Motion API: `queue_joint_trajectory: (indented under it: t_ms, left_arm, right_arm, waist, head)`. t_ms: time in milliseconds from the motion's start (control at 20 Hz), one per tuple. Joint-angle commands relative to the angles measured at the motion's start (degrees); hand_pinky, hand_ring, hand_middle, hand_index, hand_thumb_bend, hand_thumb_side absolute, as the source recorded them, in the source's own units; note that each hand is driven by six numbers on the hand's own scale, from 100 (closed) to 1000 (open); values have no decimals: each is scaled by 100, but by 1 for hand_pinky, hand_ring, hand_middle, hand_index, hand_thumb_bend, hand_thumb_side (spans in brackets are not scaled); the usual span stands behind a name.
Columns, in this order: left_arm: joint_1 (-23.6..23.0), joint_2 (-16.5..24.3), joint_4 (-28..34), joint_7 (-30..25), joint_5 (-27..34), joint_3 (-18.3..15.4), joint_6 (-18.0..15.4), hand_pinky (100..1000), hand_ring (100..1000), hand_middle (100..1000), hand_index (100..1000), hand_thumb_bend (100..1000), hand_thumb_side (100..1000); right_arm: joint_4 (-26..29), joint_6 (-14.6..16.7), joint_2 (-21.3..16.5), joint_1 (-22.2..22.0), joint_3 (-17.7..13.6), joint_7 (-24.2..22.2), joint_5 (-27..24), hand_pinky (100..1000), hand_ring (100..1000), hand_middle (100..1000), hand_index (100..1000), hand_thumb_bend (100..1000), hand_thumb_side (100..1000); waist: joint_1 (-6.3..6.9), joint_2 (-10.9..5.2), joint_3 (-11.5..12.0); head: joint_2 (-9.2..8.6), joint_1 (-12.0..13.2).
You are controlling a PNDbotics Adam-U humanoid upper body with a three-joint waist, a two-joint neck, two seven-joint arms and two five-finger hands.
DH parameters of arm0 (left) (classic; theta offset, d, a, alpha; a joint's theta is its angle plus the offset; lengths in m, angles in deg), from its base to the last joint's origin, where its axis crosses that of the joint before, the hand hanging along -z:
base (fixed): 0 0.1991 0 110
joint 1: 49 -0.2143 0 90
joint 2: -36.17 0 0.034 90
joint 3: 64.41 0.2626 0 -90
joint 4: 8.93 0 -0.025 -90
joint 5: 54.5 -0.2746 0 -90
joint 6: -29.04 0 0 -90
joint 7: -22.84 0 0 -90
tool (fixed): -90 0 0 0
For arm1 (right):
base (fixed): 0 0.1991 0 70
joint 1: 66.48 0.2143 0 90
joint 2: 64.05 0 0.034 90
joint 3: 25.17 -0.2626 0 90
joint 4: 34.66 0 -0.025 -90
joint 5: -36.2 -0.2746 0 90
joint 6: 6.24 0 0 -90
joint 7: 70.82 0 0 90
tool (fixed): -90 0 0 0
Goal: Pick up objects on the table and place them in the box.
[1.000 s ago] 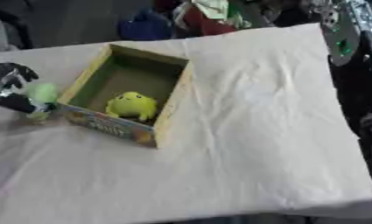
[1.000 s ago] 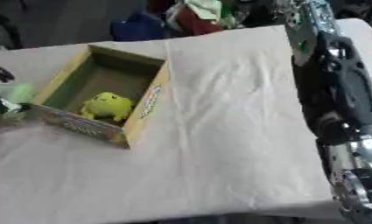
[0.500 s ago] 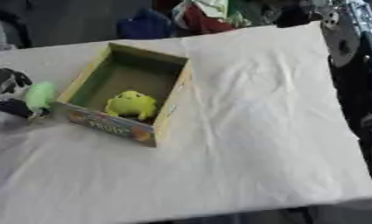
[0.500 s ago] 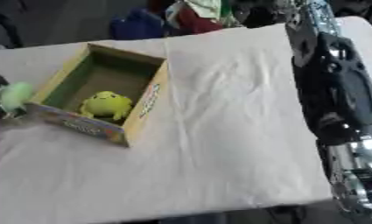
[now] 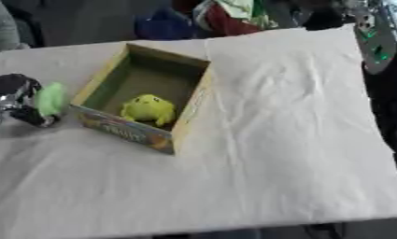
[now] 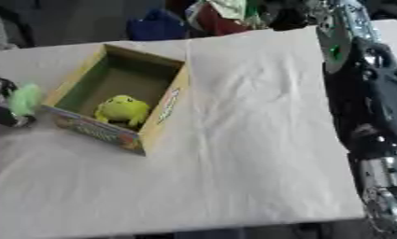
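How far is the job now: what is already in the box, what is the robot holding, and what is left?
Done: a yellow toy already lies inside the box. In hand: the left robot hand is curled round a light green object, just outside the box's left wall. Left: that object must go over the wall into the box. No other loose objects show on the white cloth. The right arm shows at the right edge, its hand unseen.

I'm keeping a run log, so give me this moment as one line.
left hand: shut on light green object, left of box | box: holds yellow toy | right hand: not seen, only its arm at the right edge
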Motion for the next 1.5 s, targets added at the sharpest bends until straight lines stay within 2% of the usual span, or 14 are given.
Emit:
queue_joint_trajectory:
  t_ms: [50, 100, 300, 550, 750, 900, 1200, 1500]
  left_arm:
    - [46, 98, 18, 160, -41, -81, -3, 590, 408, 407, 528, 475, 327]
    - [42, 95, 34, 270, -50, -92, 21, 569, 361, 343, 470, 427, 325]
    - [21, 98, 155, 856, -29, -144, 157, 533, 256, 212, 347, 406, 330]
    - [40, 231, 509, 1213, 241, -111, 167, 535, 235, 185, 327, 416, 343]
    - [101, 332, 1131, 1445, 644, -134, 229, 549, 229, 174, 312, 417, 353]
    - [191, 364, 1661, 1581, 1113, -18, 220, 554, 232, 175, 312, 414, 352]
    - [383, 253, 2462, 1363, 1892, 536, -16, 566, 245, 188, 326, 428, 380]
    - [452, 2, 2668, 811, 2020, 1086, -338, 576, 265, 210, 350, 440, 401]
  right_arm:
    - [53, -15, -53, 121, -43, 11, -37, 701, 805, 795, 873, 172, 403]
    - [55, -18, -50, 120, -46, 13, -36, 701, 805, 795, 874, 165, 407]
    - [52, -28, -40, 117, -55, 18, -34, 700, 805, 795, 873, 158, 410]
    - [46, -39, -44, 110, -63, 22, -25, 700, 805, 796, 874, 154, 412]
    - [39, -46, -47, 119, -69, 26, -14, 700, 805, 796, 874, 151, 413]
    - [33, -45, -36, 115, -70, 24, -8, 700, 805, 796, 873, 147, 415]
    - [28, -10, 8, 97, -49, 6, -18, 700, 805, 795, 873, 138, 421]
    - [34, 3, 35, 96, -43, -4, -28, 700, 805, 794, 873, 129, 426]
  waist:
    - [-16, -89, 15]
    - [-18, -89, 16]
    - [-27, -91, 19]
    - [-29, -104, 39]
    - [-38, -110, 44]
    - [-38, -118, 44]
    - [-23, -129, 23]
    - [-26, -124, -21]
  head:
    - [35, 27]
    - [35, 26]
    - [35, 21]
    - [35, 21]
    - [35, 14]
    - [35, 24]
    - [35, 56]
    - [35, 68]
